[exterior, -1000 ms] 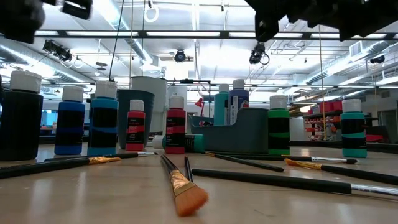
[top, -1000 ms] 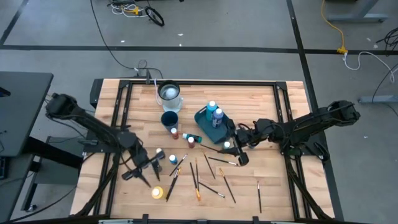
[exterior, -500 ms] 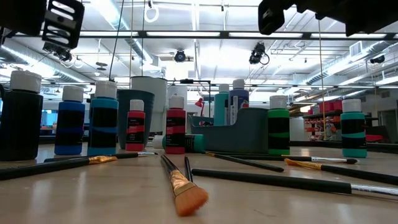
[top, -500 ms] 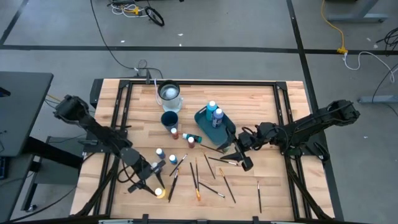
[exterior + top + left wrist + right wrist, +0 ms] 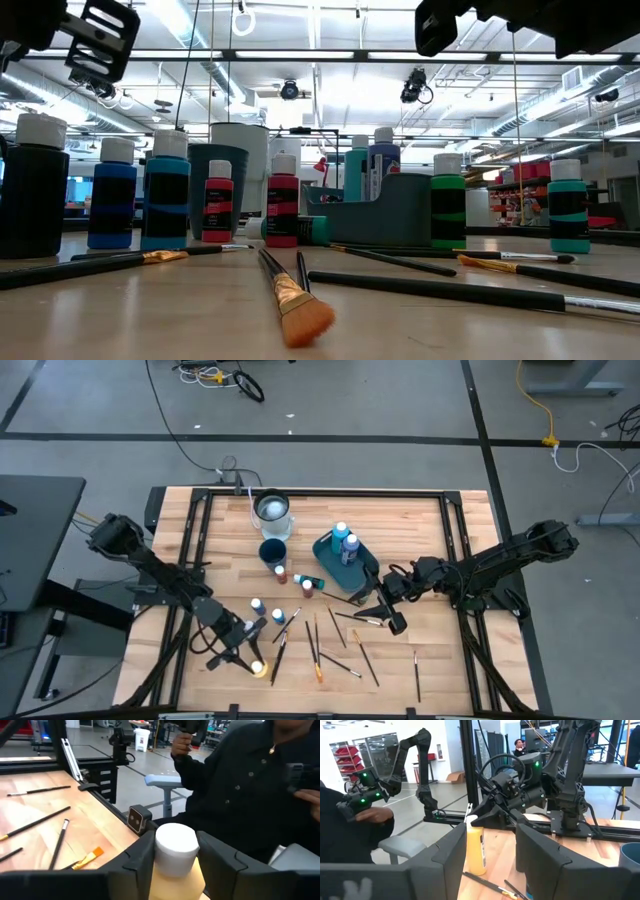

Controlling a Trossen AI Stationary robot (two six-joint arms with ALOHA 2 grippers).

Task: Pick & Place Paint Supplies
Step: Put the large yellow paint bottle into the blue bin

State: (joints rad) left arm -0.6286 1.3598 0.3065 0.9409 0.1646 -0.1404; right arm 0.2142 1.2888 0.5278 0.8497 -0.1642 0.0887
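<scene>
A yellow paint bottle (image 5: 256,669) with a white cap (image 5: 175,840) stands upright near the table's near edge. My left gripper (image 5: 247,656) is shut on it, its fingers lying level. My right gripper (image 5: 390,618) hangs open above the table right of the teal tray (image 5: 325,550), with nothing between its fingers (image 5: 447,855). Several small bottles (image 5: 258,605) stand left of centre, and one teal bottle (image 5: 310,581) lies on its side. Thin brushes (image 5: 318,645) lie flat on the wood between the two grippers. My left gripper has the yellow bottle between its two fingers, which meet its white cap, one finger (image 5: 142,857) on each side. The fingers come in level, from the table's left. The bottle stays upright with its base on the table (image 5: 476,870).
The teal tray holds two bottles (image 5: 346,544). A dark blue cup (image 5: 272,550) and a clear jar (image 5: 272,510) stand behind the bottles. One brush (image 5: 417,672) lies alone at the near right. A person in dark clothing (image 5: 240,785) sits just beyond the near edge.
My left gripper has gone toward the table's near edge and down to the yellow bottle, rolling a little on the way, and has then stopped around it. The bottle has kept its place.
</scene>
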